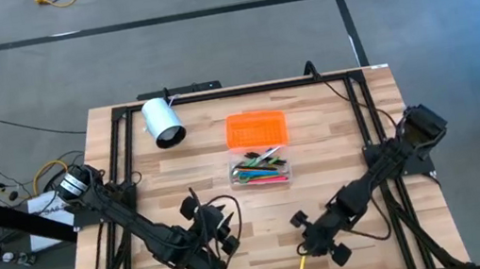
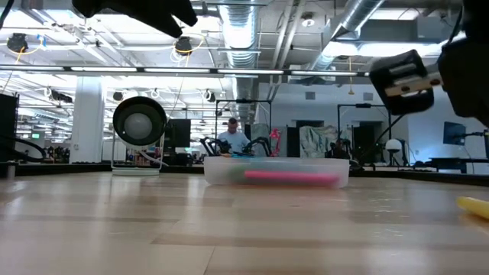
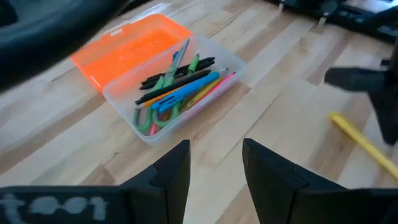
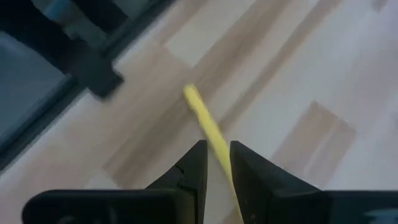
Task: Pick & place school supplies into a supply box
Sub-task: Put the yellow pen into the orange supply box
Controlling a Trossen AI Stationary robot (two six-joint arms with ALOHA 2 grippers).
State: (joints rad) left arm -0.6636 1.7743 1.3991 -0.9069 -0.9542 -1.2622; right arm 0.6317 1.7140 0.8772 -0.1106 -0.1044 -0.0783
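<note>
Standing by the counter (image 1: 335,130) here. Far left there's a white cylinder (image 1: 162,122) held sideways on a stand near the back edge.

The left hand (image 1: 217,236) hangs high over the front of the counter, fingers (image 3: 171,171) spread with nothing between them, pointed toward the supply box.

In the middle sits the supply box (image 1: 261,166), a clear tray with its orange lid (image 1: 256,129) flipped open behind it, touching the tray. Most of the school supplies (image 3: 180,90) are already piled inside: pink, blue, green and dark sticks, plus a green scissor handle.

Right of that, the right hand (image 1: 318,240) is down near the front edge. A yellow pencil (image 4: 208,134) lies on the wood, one end running in between the fingers (image 4: 191,168), which are narrowly parted around it; can't tell if they actually pinch it.
</note>
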